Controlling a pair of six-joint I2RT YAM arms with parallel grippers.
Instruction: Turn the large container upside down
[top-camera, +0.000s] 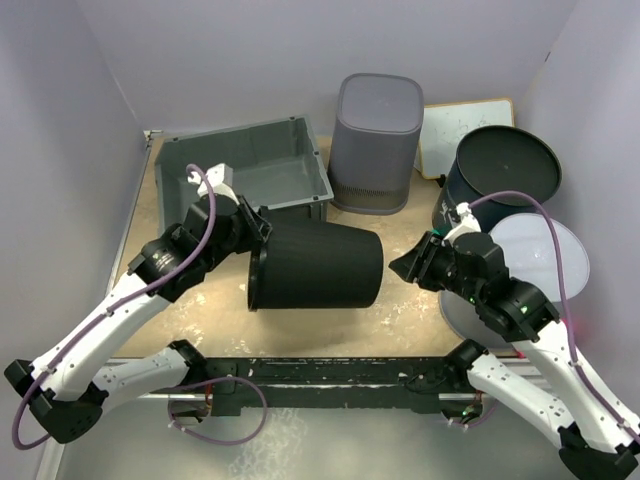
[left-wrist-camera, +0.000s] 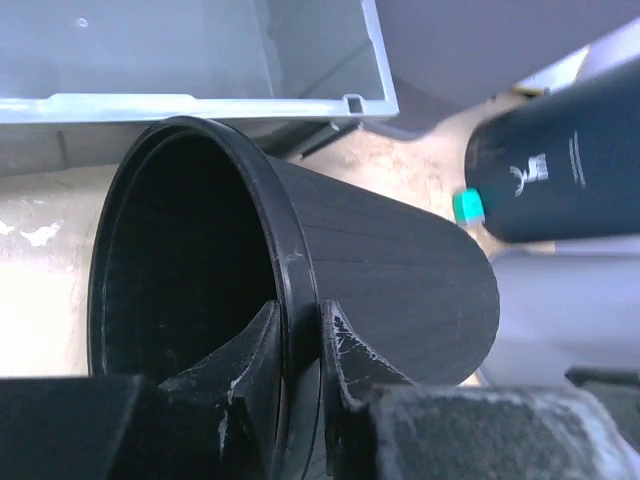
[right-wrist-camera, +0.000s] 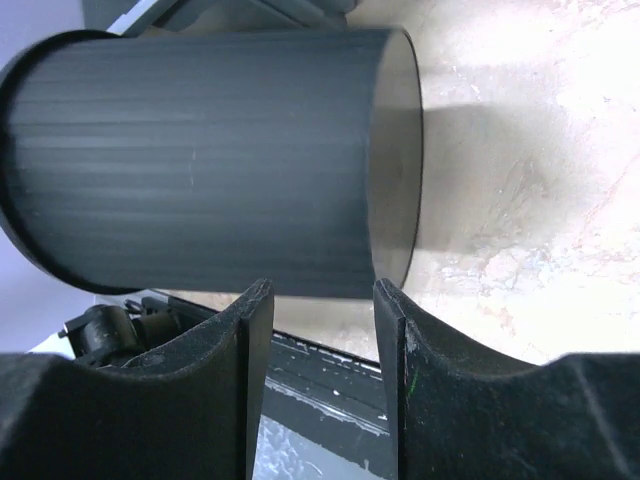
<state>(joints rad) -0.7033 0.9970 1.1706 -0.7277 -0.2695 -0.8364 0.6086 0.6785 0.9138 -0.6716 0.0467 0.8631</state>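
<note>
The large black ribbed container (top-camera: 318, 266) lies on its side in the middle of the table, its open mouth facing left and its flat bottom facing right. My left gripper (top-camera: 255, 228) is shut on the container's rim (left-wrist-camera: 290, 290), one finger inside the mouth and one outside. In the right wrist view the container (right-wrist-camera: 210, 150) fills the upper part. My right gripper (top-camera: 405, 264) is open and empty, just right of the container's bottom end and apart from it; it also shows in the right wrist view (right-wrist-camera: 322, 300).
A grey rectangular bin (top-camera: 240, 165) stands behind the left arm. A tall grey container (top-camera: 375, 140) stands at the back centre. A dark round tub (top-camera: 505, 165), a whiteboard (top-camera: 465, 130) and a pale round lid (top-camera: 545, 250) are at the right.
</note>
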